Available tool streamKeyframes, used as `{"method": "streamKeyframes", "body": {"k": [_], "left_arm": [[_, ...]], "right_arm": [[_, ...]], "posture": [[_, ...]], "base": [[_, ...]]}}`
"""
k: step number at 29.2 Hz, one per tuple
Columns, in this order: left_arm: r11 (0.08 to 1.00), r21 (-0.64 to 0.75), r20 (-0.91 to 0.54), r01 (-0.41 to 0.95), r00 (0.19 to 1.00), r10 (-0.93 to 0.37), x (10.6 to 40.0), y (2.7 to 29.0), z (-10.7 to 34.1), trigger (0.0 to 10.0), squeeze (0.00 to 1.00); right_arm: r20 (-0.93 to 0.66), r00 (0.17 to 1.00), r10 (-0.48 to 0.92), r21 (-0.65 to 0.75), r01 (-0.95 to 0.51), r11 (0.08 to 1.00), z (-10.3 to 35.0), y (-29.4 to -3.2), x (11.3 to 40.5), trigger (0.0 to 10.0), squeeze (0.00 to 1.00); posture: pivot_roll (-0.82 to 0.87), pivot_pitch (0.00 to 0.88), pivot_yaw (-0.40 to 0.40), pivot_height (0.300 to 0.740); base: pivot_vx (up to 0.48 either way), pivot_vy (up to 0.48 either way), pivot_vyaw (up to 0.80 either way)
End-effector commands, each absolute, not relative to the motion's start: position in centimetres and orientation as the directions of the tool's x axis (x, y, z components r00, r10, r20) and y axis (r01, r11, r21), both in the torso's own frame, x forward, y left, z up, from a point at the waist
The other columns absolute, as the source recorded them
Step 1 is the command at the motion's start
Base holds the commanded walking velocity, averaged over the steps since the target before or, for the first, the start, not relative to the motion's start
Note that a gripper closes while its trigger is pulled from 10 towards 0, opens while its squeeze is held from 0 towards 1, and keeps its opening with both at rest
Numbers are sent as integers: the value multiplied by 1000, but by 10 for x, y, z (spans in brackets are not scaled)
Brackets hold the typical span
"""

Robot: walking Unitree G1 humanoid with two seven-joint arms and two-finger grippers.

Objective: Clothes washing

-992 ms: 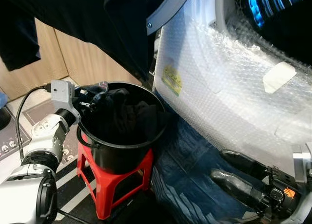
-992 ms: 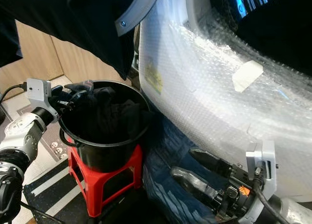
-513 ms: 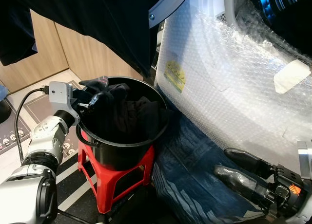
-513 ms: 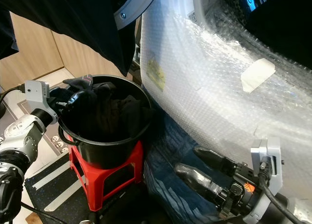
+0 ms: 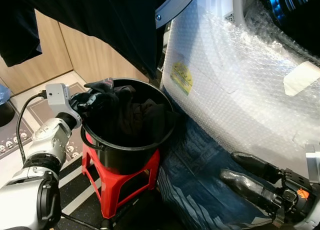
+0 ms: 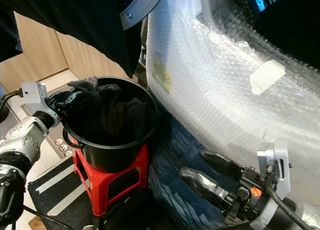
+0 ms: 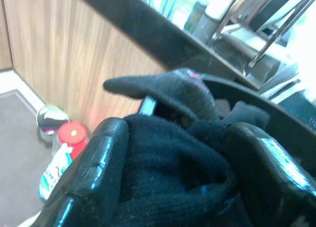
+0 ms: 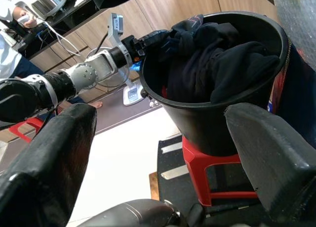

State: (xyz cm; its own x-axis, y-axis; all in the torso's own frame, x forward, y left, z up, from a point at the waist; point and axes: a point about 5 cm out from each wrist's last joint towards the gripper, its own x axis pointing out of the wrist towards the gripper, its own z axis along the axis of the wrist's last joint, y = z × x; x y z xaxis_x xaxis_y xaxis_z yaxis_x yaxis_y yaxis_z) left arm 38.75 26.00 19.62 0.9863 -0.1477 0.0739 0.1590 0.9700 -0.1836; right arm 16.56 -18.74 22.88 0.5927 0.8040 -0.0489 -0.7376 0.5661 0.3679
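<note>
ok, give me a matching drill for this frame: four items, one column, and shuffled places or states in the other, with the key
Items:
1. black bucket
2. left end effector
3. right end effector
4. blue garment

Places or states:
A. open, low by the bubble-wrapped washer
B. lying at the foot of the washer
C. standing on the red stool
D. at the bucket rim, closed on black clothing

Pairs: 1-C, 2-D, 3-A, 4-B
</note>
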Motion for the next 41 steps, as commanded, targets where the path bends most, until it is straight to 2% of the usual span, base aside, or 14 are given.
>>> {"method": "streamKeyframes", "body": {"k": [1,2,3,9,18,28,41], "left_arm": [[961,-217,-37,173,982,-185,386,250,174,353,0],[960,-218,-42,174,981,-188,387,250,175,392,0],[959,-217,-45,180,980,-194,387,249,175,0,0],[963,-159,-76,217,970,-231,387,247,177,0,0],[962,-147,-75,229,968,-242,388,246,180,0,0],[962,-135,21,239,971,-239,389,248,194,0,0],[957,-82,76,280,959,-274,388,242,201,0,0]], "right_arm": [[-66,589,805,356,-740,571,229,-186,164,10000,0],[-67,590,804,355,-739,572,228,-186,164,10000,0],[-68,591,804,355,-739,573,228,-186,164,10000,0],[-70,597,799,351,-736,580,227,-186,164,10000,0],[-71,601,797,348,-733,584,226,-186,165,10000,0],[-72,601,796,344,-734,585,224,-185,166,10000,0],[-70,602,796,335,-737,587,223,-184,170,10000,0]], "posture": [[-196,367,-174,740],[-195,368,-173,740],[-195,368,-173,740],[-193,365,-169,740],[-189,364,-167,740],[-185,358,-170,740],[-180,345,-169,740]], "base": [[0,0,0],[0,0,0],[0,0,0],[0,0,0],[0,0,0],[0,0,0],[0,0,0]]}}
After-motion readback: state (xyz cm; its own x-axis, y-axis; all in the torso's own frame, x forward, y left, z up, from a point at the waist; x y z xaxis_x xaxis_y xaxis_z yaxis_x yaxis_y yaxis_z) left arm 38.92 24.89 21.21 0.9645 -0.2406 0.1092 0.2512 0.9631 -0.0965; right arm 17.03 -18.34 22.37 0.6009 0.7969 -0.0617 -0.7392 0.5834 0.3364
